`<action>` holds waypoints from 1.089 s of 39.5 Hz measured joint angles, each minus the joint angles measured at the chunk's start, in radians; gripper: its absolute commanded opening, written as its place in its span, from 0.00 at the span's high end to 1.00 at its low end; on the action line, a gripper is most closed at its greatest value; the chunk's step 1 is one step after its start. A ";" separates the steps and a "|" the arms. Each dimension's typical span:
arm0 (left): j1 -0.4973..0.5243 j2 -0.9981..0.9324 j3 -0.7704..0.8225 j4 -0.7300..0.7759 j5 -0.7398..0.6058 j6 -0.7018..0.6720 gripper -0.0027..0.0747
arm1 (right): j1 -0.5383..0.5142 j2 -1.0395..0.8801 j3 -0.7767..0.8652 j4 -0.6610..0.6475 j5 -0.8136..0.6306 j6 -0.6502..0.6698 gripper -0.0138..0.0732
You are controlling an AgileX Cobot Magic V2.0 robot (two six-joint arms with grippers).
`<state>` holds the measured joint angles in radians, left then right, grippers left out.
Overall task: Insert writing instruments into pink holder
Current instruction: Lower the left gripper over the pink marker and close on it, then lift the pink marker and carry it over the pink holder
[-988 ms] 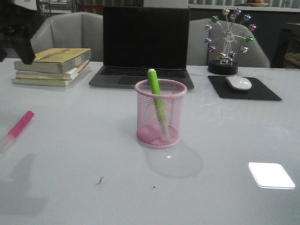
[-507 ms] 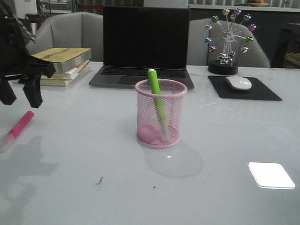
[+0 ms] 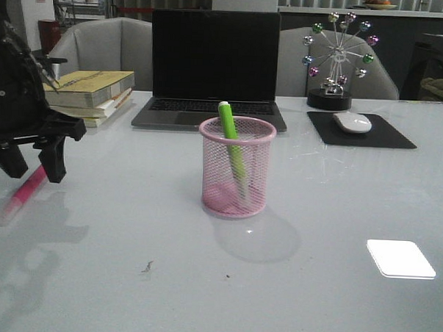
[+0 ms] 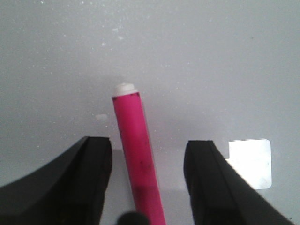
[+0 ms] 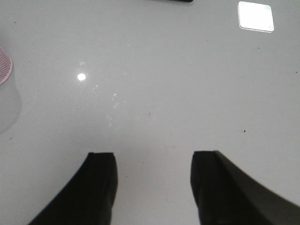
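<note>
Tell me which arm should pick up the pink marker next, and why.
Left. Its tool is open and already straddles the pink marker, which lies flat on the table at the robot's left. The right tool is over bare table, with only the pink holder's edge in its view.

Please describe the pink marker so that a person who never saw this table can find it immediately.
Start from the stack of books at the table's far left and come toward the near edge, to the open left gripper. The pink marker lies flat on the table between its fingers. The green marker, by contrast, stands in the pink holder.
</note>
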<state>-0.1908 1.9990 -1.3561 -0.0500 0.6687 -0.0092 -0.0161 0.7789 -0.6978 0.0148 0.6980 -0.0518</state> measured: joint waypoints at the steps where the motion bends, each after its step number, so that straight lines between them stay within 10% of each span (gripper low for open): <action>1: 0.000 0.003 0.000 0.000 -0.001 0.000 0.43 | 0.000 0.000 0.000 0.000 0.000 0.000 0.30; 12: 0.000 0.022 -0.002 0.000 -0.008 0.000 0.48 | 0.000 0.000 0.000 0.000 0.000 0.000 0.30; 21: 0.000 0.022 -0.002 0.000 -0.010 0.000 0.86 | 0.000 0.000 0.000 0.000 0.000 0.000 0.30; 43: -0.022 -0.074 -0.025 0.000 -0.100 0.000 0.84 | 0.000 0.000 0.000 0.000 0.000 0.000 0.30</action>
<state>-0.2128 1.9251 -1.3806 -0.0500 0.5684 -0.0092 -0.0161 0.7789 -0.6978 0.0148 0.6980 -0.0518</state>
